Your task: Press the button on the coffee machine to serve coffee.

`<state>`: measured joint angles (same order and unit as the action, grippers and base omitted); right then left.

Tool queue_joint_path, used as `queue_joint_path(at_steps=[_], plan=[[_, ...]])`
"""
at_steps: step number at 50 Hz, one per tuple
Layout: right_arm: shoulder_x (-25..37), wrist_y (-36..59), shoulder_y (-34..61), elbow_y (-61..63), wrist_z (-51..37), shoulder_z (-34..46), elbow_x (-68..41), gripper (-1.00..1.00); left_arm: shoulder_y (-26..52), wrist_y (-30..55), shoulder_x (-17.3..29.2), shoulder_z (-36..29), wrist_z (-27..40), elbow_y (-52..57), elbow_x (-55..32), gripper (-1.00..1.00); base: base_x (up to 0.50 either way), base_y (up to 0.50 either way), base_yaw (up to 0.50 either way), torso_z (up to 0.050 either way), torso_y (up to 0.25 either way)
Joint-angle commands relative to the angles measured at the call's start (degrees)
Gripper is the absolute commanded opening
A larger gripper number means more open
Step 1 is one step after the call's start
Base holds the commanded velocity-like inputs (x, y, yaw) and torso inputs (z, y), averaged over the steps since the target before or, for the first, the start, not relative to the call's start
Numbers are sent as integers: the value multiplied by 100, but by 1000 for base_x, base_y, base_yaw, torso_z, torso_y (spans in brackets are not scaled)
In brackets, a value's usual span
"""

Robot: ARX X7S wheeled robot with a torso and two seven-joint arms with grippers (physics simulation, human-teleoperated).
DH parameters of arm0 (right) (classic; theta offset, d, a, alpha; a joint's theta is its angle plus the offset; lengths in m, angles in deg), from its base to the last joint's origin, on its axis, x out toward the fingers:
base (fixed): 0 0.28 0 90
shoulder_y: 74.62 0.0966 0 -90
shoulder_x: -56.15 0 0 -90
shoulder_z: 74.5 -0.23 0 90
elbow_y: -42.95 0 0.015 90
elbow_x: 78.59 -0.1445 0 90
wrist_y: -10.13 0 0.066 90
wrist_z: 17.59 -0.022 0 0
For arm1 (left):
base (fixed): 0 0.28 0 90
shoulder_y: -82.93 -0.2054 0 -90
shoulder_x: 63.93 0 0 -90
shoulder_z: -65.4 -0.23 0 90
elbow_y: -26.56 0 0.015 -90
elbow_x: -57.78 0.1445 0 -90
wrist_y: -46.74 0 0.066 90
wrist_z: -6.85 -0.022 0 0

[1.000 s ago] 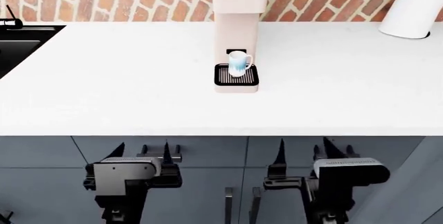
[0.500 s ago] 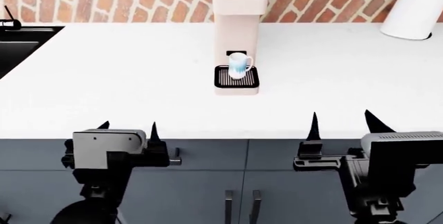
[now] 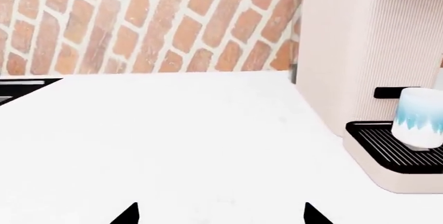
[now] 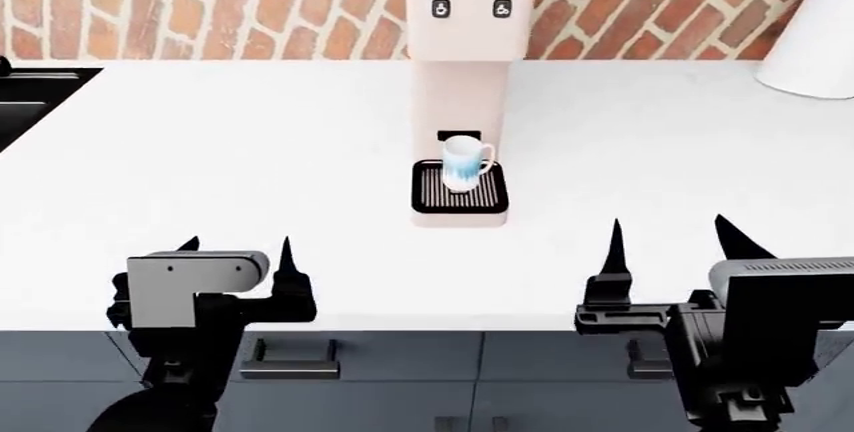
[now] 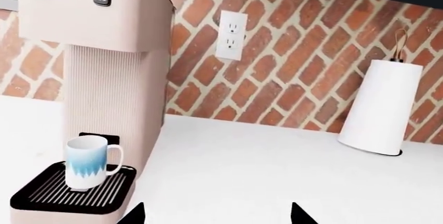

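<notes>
Red brick wall (image 5: 277, 79) backed a plain white bench (image 4: 240, 152), and against that wall stood the tall, slim, pale pinkish-beige coffee machine (image 4: 459, 72). It sat well ahead of both sets of jaws, roughly midway between them in the head view. Its long axis was vertical: a ribbed column rose from the base to a wider boxy head. Its front faced outward toward the robot, so the two small black icon buttons (image 4: 471, 8) on the head pointed straight back at the arms, a face that would take a horizontal push.

Below them the black slotted drip tray (image 4: 459, 188) projected forward from the base, and a white mug with a blue jagged band (image 4: 463, 163) stood upright on it, just under the outlet, handle turned toward the right arm's side. I judged it was placed there to catch the pour, so only the press remained.

Both arms hung low at the bench's near edge. The left gripper (image 4: 238, 254) and the right gripper (image 4: 673, 244) each had their jaws spread apart and empty, tips pointing up and forward. The right wrist view took in both buttons, so that arm seemed the better placed to reach them. Beyond the right jaws and off to the side, a white rounded paper-towel roll (image 5: 380, 107) stood near the wall, with a white wall socket (image 5: 231, 28) between it and the machine.
</notes>
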<state>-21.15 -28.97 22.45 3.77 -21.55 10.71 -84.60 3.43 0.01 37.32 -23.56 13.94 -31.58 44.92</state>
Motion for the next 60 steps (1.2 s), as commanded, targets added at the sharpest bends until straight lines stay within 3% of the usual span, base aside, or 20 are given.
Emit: queue_joint_path(at_steps=[1, 26, 48, 58, 60], plan=[[-6, -60, -46, -57, 6, -35, -2, 100, -37, -60, 12, 53, 18, -54, 33, 100, 305, 0, 0, 0, 0], [73, -10, -66, 16, -61, -18, -60, 100, -75, -117, 35, -2, 109, -77, -31, 100, 294, 0, 0, 0, 1], [120, 24, -26, -14, -99, 5, -135, 100, -93, -164, 83, -31, 158, -107, -98, 100, 40, 0, 0, 0, 0], [226, 716, 110, 858, -170, 117, -222, 100, -129, -215, 125, -28, 152, -162, -123, 100, 0, 0, 0, 0, 0], [523, 771, 223, 916, -595, 215, -668, 100, -125, -205, 128, -34, 164, -151, -126, 100, 0, 0, 0, 0, 0]])
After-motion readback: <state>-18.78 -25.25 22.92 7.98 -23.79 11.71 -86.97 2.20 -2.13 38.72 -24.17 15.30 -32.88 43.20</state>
